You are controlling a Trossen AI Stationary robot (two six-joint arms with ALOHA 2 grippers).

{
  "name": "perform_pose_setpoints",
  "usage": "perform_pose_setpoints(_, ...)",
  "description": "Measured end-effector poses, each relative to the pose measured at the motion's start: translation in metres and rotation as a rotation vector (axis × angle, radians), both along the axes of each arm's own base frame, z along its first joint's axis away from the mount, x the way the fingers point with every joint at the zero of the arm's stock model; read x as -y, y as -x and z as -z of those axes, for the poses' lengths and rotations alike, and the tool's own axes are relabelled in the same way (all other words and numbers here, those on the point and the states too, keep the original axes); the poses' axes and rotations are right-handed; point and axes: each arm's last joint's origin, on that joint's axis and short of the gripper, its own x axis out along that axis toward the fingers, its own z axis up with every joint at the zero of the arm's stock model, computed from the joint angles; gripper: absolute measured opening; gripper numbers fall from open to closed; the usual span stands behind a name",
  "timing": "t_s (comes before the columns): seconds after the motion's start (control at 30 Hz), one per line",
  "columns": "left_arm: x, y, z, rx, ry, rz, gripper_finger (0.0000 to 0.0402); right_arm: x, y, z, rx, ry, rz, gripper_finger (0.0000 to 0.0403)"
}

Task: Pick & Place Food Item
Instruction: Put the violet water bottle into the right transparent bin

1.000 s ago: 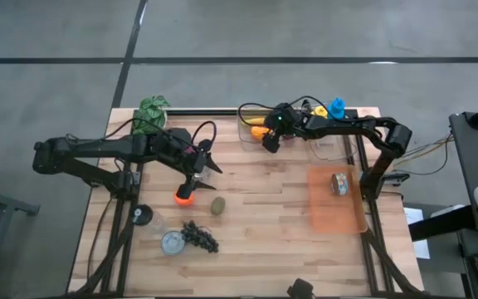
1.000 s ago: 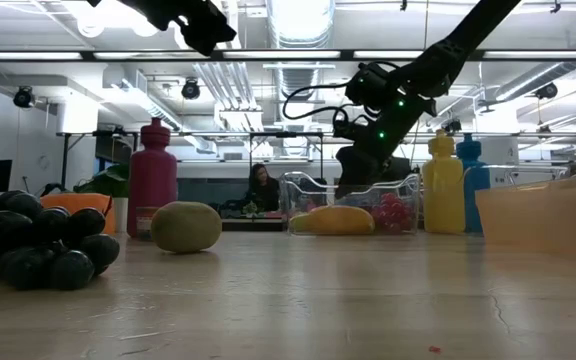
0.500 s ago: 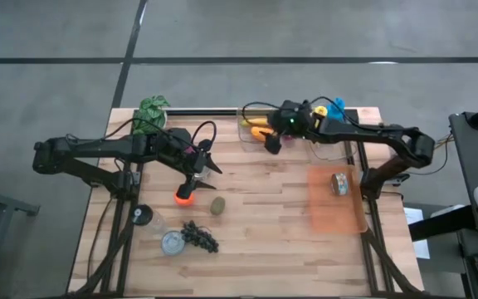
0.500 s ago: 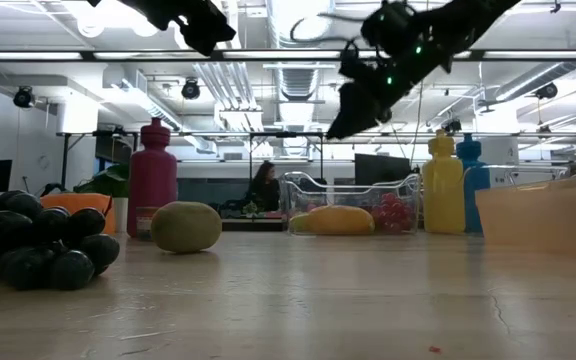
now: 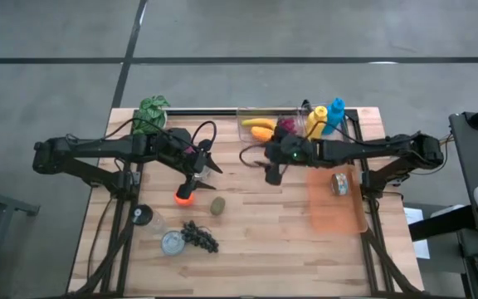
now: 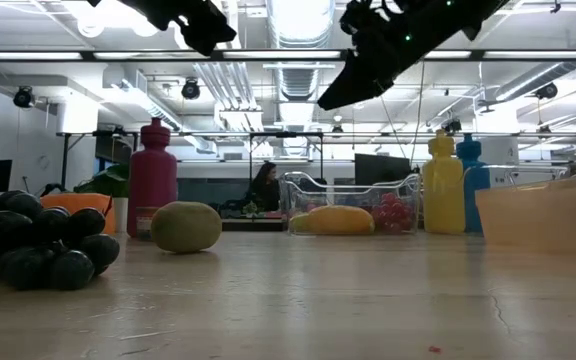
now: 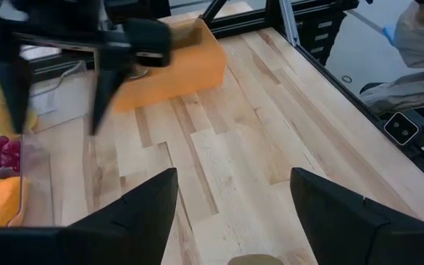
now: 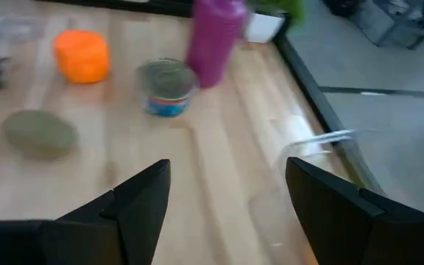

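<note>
A green kiwi (image 5: pixel 217 205) lies on the table near its middle, also seen in the low view (image 6: pixel 186 226) and the right wrist view (image 8: pixel 41 132). An orange food item (image 5: pixel 184 197) sits just left of it. A clear bin (image 5: pixel 260 124) at the far edge holds a yellow fruit and red grapes (image 6: pixel 393 212). My right gripper (image 5: pixel 270 174) hangs open and empty above the table's middle, high in the low view (image 6: pixel 348 88), right of the kiwi. My left gripper (image 5: pixel 206 169) is open and empty, raised above the orange item.
An orange tray (image 5: pixel 336 199) with a can in it sits at the right. Yellow and blue bottles (image 5: pixel 326 118) stand by the bin. A purple bottle (image 8: pixel 213 37) and a can (image 8: pixel 166 90) stand beside the orange item. Black grapes (image 5: pixel 199 237), another can (image 5: pixel 171 242) and a clear bottle (image 5: pixel 143 218) lie near-left.
My right gripper has risen out of the clear bin at the far edge, holding nothing, and has moved toward the near edge to a spot above the table's middle. The fruit has stayed in the bin.
</note>
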Motion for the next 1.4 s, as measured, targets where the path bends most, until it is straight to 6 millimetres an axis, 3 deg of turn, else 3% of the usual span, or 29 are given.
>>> perform_pose_setpoints(0.37, -0.001, 0.008, 0.008, -0.138, -0.01, -0.049, 0.0275, -0.041, -0.006, 0.003, 0.018, 0.029, -0.09, 0.0244)
perform_pose_setpoints(0.53, -0.007, 0.009, 0.007, -0.165, -0.092, -0.242, 0.0266, -0.048, -0.005, 0.003, 0.02, 0.029, -0.114, 0.0249)
perform_pose_setpoints(0.8, -0.019, 0.024, -0.019, -0.298, -0.122, -0.621, 0.0256, -0.05, -0.006, 0.003, 0.025, 0.035, -0.125, 0.0256)
perform_pose_setpoints(1.1, -0.057, 0.051, -0.035, -0.425, 0.076, -0.982, 0.0247, -0.051, -0.007, -0.001, 0.037, 0.047, -0.147, 0.0242)
perform_pose_setpoints(1.4, -0.096, 0.073, -0.03, -0.506, 0.116, -1.124, 0.0232, -0.051, -0.009, -0.007, 0.054, 0.043, -0.152, 0.0241)
